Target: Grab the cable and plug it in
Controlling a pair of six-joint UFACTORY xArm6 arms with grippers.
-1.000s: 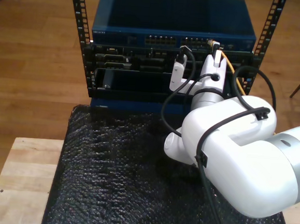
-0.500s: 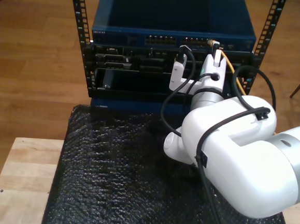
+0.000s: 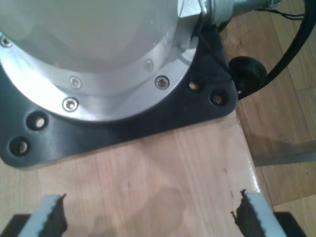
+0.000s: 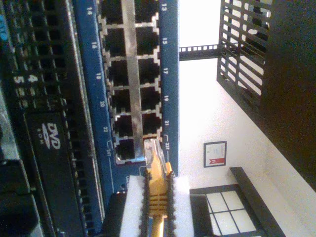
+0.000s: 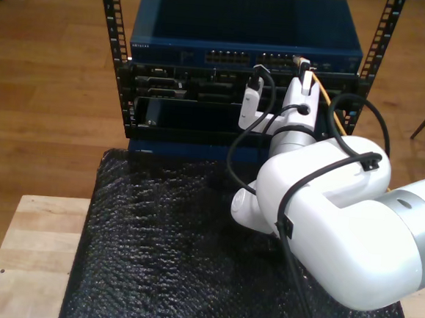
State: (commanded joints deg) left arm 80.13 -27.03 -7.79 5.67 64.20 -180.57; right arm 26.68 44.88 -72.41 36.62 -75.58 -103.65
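**A:** The cable [image 4: 157, 185], where's it at? You've got it pinched in my second gripper [image 4: 157, 197], right? Jaws look nearly closed, white ribbed pads [image 4: 133, 207] squeezing the yellow-orange boot from both sides.

**B:** Yep, that's what you're looking at. The clear plug [image 4: 152, 150] pokes out past the pads, and its tip sits right at the mouth of a port in the last column of the blue switch [image 4: 91, 84], next to the 23 label. Can't tell if it's actually seated or just touching the opening.

**A:** And in the exterior view?

**B:** Same deal from further back. My second gripper [image 5: 304, 79] is up against the blue switch [image 5: 243, 54] on the exterior view's right, and the cable [image 5: 326, 94] curves away as a thin orange line past the white glossy arm [image 5: 325, 219]. The switch sits in a black perforated metal rack [image 5: 112, 26], with a crinkly black bubble-wrap mat [image 5: 160, 258] on the pale wood table [image 5: 28, 255] in front.

**A:** What about my first gripper [image 3: 148, 217]?

**B:** Spread wide, holding nothing. Two white serrated pads [image 3: 49, 217] far apart over bare light wood [image 3: 163, 177], with a round aluminium flange [image 3: 108, 98] on a black plate [image 3: 148, 118] bolted just beyond.
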